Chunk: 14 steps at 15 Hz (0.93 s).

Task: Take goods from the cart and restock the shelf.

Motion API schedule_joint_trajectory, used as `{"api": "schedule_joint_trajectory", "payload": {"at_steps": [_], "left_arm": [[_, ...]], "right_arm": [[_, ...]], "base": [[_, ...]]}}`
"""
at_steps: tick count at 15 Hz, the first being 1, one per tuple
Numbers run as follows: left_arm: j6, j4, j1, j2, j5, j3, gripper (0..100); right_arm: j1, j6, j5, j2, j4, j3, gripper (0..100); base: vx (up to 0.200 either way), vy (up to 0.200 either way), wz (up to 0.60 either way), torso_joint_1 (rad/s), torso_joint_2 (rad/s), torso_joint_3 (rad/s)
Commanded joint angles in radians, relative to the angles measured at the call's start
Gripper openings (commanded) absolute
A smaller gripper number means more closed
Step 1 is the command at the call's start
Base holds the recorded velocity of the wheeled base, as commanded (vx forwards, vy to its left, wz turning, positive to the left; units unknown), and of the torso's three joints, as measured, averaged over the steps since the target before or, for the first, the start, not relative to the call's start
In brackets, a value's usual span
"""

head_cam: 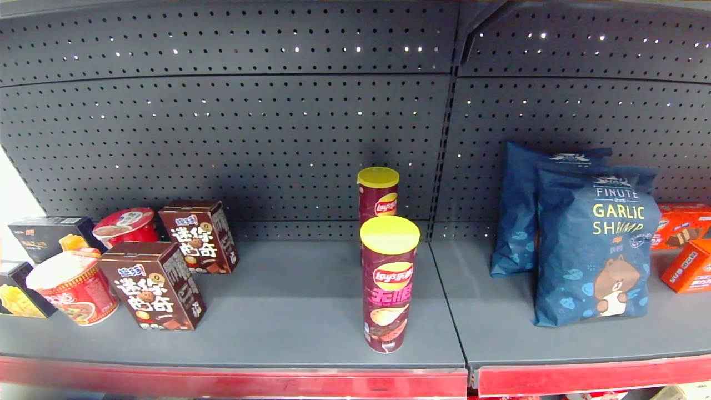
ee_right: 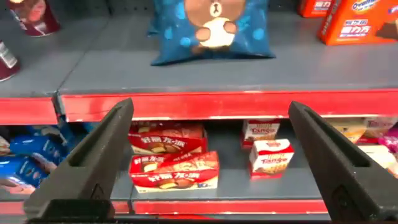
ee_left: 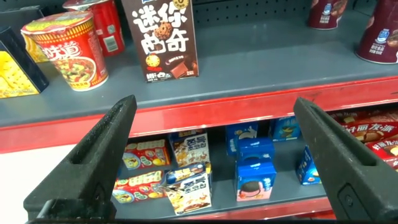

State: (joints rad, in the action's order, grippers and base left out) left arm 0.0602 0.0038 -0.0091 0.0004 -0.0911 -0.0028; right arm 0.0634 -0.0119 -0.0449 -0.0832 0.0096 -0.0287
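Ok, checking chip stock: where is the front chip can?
In the head view the front chip can stands upright on the shelf in front of a second can, between brown cookie boxes leftward and blue snack bags rightward.

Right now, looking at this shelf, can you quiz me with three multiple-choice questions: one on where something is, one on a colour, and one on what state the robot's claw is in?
1. Where do the blue garlic shrimp bags stand relative to the chip cans?
A. to their left
B. to their right
C. on top of them

2. What colour are the chip cans' lids?
A. yellow
B. green
C. white

3. How is the left gripper?
A. shut on a box
B. shut on a can
C. open and empty

Answers:
1 B: the head view shows the bags right of the cans.
2 A: both lids are yellow.
3 C: its jaws stand wide apart, holding nothing.
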Motion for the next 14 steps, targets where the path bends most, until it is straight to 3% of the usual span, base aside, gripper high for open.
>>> {"api": "schedule_joint_trajectory", "payload": {"at_steps": [1, 2, 7, 10, 12, 14], "left_arm": [[0.000, -0.001, 0.000, 0.000, 0.001, 0.000, 100], [0.001, -0.001, 0.000, 0.000, 0.001, 0.000, 100], [-0.007, -0.001, 0.000, 0.000, 0.004, 0.000, 100], [-0.002, -0.001, 0.000, 0.000, 0.002, 0.000, 100], [-0.003, -0.001, 0.000, 0.000, 0.002, 0.000, 100], [-0.008, -0.001, 0.000, 0.000, 0.005, 0.001, 100]], "right_arm": [[0.006, 0.001, 0.045, -0.010, 0.003, -0.003, 100], [0.007, 0.009, 0.094, -0.010, -0.005, 0.001, 100], [0.006, -0.039, -0.027, -0.010, -0.011, 0.003, 100], [0.006, -0.039, -0.029, -0.010, -0.011, 0.003, 100], [0.006, -0.037, -0.029, -0.010, -0.011, 0.003, 100], [0.006, -0.036, -0.024, -0.010, -0.011, 0.003, 100]], "base": [[0.000, 0.000, 0.00, 0.000, 0.00, 0.000], [0.000, 0.000, 0.00, 0.000, 0.00, 0.000], [0.000, 0.000, 0.00, 0.000, 0.00, 0.000], [0.000, 0.000, 0.00, 0.000, 0.00, 0.000], [-0.200, 0.000, 0.00, 0.000, 0.00, 0.005], [0.000, 0.000, 0.00, 0.000, 0.00, 0.000]]}}
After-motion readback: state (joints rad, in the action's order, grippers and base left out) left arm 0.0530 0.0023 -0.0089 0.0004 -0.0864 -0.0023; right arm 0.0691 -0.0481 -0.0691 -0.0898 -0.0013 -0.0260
